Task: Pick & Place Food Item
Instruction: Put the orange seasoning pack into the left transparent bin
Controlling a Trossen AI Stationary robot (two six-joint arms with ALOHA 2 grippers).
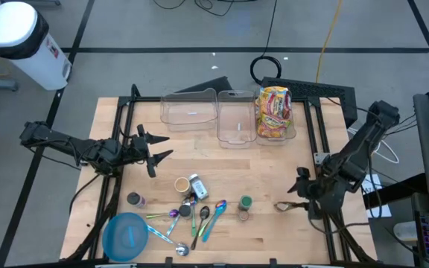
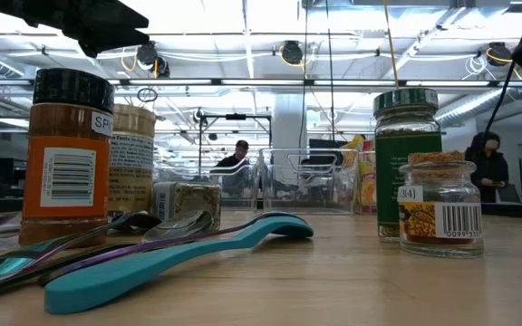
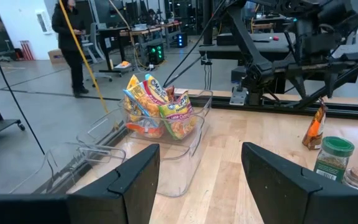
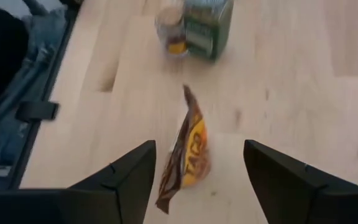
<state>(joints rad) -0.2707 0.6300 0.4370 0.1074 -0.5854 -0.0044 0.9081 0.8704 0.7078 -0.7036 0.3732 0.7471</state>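
Right wrist view: right gripper open, fingers spread to either side of an orange and brown snack packet, grasping nothing; packet lying on the bare wooden table, a green-lidded jar and a smaller jar side by side beyond it. Seen from above, right gripper near the table's right edge, packet just beside its tips, green-lidded jar a little farther toward the middle. Left gripper open and empty over the left part of the table, pointed toward three clear bins along the far edge. Right-hand bin stuffed with bright yellow and red snack bags; middle bin and left bin showing no contents. Cluster of jars, spoons and a blue bowl at the near-left side. At table height, orange spice jar and teal spoon in front, people in the room behind.
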